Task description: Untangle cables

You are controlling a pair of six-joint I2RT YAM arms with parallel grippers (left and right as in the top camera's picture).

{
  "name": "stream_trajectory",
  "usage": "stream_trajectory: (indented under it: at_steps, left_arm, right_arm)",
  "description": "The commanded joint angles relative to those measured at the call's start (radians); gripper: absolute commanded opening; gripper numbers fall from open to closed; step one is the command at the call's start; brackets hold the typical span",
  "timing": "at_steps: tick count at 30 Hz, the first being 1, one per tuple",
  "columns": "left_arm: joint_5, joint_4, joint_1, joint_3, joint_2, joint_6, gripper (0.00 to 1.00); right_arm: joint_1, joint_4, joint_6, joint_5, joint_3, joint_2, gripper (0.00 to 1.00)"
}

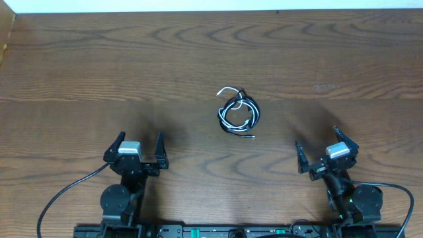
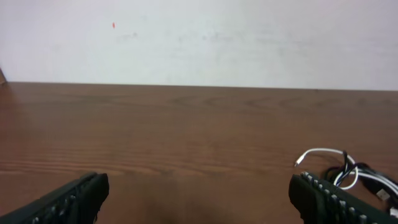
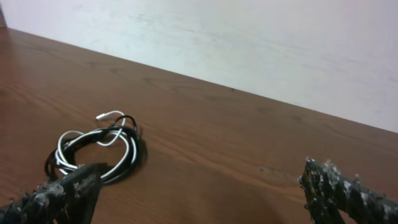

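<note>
Cables lie in one tangled coil at the table's middle

Cables (image 1: 239, 112) lie together as a small round bundle on the wooden table (image 1: 79, 66), near its centre. The white cable (image 1: 227, 116) and the black cable (image 1: 255, 114) are wound through each other in loops. One white end with a small plug sticks out at the far-left side of the coil. Nothing touches the bundle.

The left gripper (image 1: 140, 137) is at the near-left side, well apart from the coil. Its jaws are spread wide and hold nothing. The right gripper (image 1: 316, 137) is at the near-right side, also well apart, with its jaws wide and empty. A pale wall (image 2: 199, 37) stands behind the table.
</note>
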Motion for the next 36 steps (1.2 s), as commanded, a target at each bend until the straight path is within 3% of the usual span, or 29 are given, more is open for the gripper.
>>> stream_trajectory:
  at_steps: [1,11,16,31,36]
  left_arm:
    - [0.013,0.004,0.005,0.037,0.023,-0.008,0.98]
    - [0.014,-0.006,0.005,0.162,0.19,-0.008,0.98]
    - [0.052,-0.127,0.005,0.335,0.352,-0.004,0.98]
    - [0.234,-0.523,-0.002,0.88,0.852,-0.005,0.98]
    - [0.234,-0.653,-0.068,1.06,1.041,-0.004,0.98]
  right_arm:
    - [0.005,0.002,0.005,-0.03,-0.001,-0.004,0.99]
    - [0.004,-0.035,0.05,-0.055,0.064,0.014,0.99]
    - [0.004,-0.139,0.049,-0.061,0.18,0.081,0.99]
    - [0.004,-0.483,0.049,-0.114,0.748,0.615,0.99]
    - [0.004,-0.613,0.048,-0.168,0.925,0.798,0.99]
